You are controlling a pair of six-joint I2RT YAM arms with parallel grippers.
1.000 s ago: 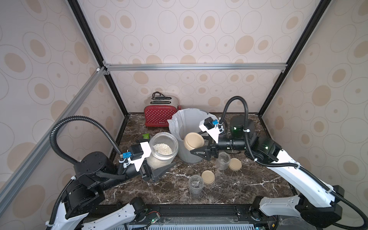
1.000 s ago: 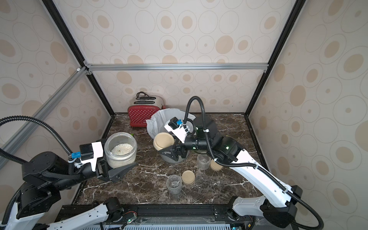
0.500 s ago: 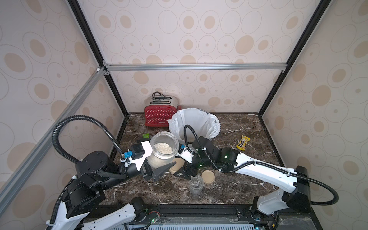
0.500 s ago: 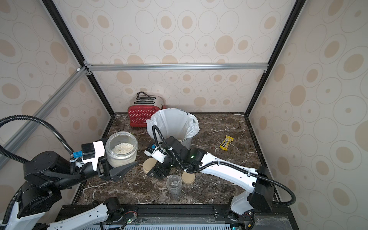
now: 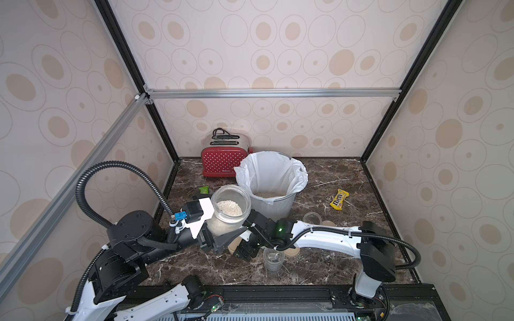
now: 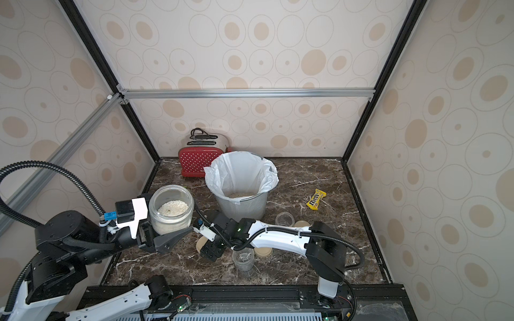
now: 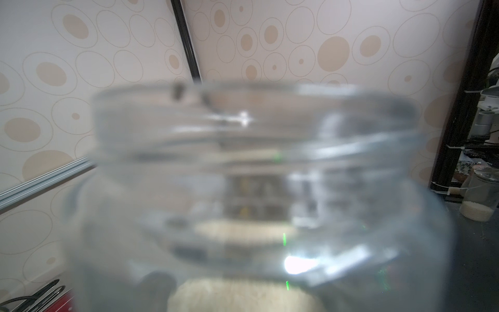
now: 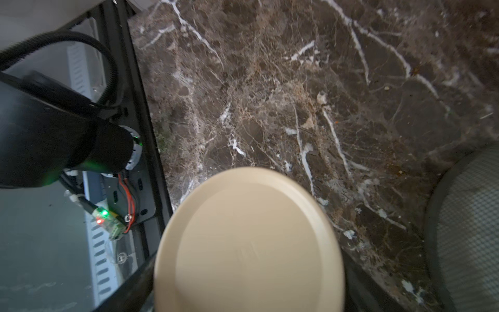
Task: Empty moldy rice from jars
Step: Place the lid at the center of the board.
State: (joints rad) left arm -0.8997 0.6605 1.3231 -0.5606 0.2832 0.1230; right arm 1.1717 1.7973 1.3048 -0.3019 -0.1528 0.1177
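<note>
Near the left edge of the marble table, the main risk was a clash of arms. The right gripper sat low just beside the left gripper, so swinging the raised jar toward the mesh bin could have struck the right wrist and thrown moldy rice onto the marble. Smooth glass clamped only at its sides could also have slipped once tilted. A careless pull-back might have toppled the empty jar just right of the right gripper. That gripper's jaws stood wide, spanning the rim of 1 beige lid held low by the tabletop; whether the lid rested on the marble I could not tell. The left jaws were clenched on the open, upright jar, part full, left of and nearer than the bin, which held some rice. A 2nd empty jar stood farther right.
</note>
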